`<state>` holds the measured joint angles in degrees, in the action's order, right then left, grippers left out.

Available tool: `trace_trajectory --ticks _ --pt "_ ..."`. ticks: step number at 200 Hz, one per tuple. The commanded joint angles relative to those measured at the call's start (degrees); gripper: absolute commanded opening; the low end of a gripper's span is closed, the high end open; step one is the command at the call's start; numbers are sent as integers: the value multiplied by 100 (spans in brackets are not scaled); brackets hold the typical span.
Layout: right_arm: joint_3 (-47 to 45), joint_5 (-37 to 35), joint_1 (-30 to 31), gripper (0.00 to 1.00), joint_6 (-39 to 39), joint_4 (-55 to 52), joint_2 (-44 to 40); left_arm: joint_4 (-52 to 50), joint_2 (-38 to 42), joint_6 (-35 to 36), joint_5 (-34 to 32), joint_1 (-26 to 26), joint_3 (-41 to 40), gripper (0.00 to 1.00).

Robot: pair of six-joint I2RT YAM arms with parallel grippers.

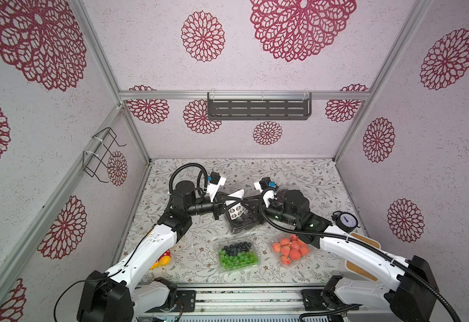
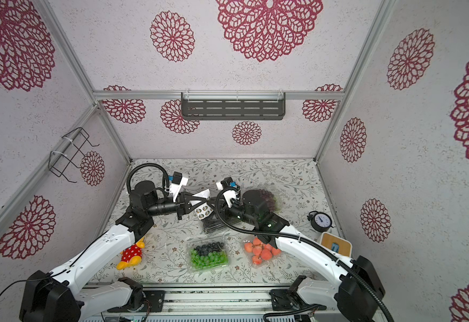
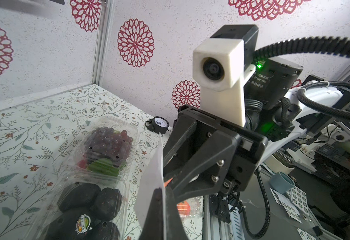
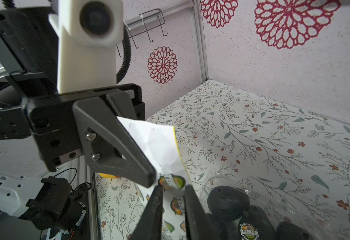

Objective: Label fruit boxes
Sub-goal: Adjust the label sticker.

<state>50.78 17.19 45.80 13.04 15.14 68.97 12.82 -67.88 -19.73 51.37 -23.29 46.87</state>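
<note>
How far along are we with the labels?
Done: black-fruit box wears a label. In hand: left gripper pinches the sticker sheet; right gripper stands open at a sticker. Left: green-and-blue box, orange-red box and dark purple box show no visible label.

The sticker sheet [image 4: 159, 143] is white, fruit in the box [image 3: 82, 207] black, the table [image 4: 253, 124] leaf-printed.

In both top views the sticker sheet [image 1: 234, 212], the left arm [image 1: 155, 245] and the right arm [image 2: 306, 248] hide half of the black fruit box [image 1: 244, 225]. The right arm covers also most of the dark purple fruit box [image 2: 273, 200]. In a top view the left arm hides most of the plush toy [image 1: 164, 259]. In the right wrist view the wrist camera [image 4: 96, 18] of the left arm is blurred.
</note>
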Motion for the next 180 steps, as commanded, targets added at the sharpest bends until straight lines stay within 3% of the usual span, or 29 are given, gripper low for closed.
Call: trace_trajectory --ticks 1,71,180 --pt "163 -12 34 19 -150 201 -128 185 46 -54 102 58 -55 0" --pt "239 415 34 21 -314 250 -7 309 -46 -187 292 45 -3 0" --pt "318 361 34 17 -517 340 2 144 -363 -148 793 43 129 0"
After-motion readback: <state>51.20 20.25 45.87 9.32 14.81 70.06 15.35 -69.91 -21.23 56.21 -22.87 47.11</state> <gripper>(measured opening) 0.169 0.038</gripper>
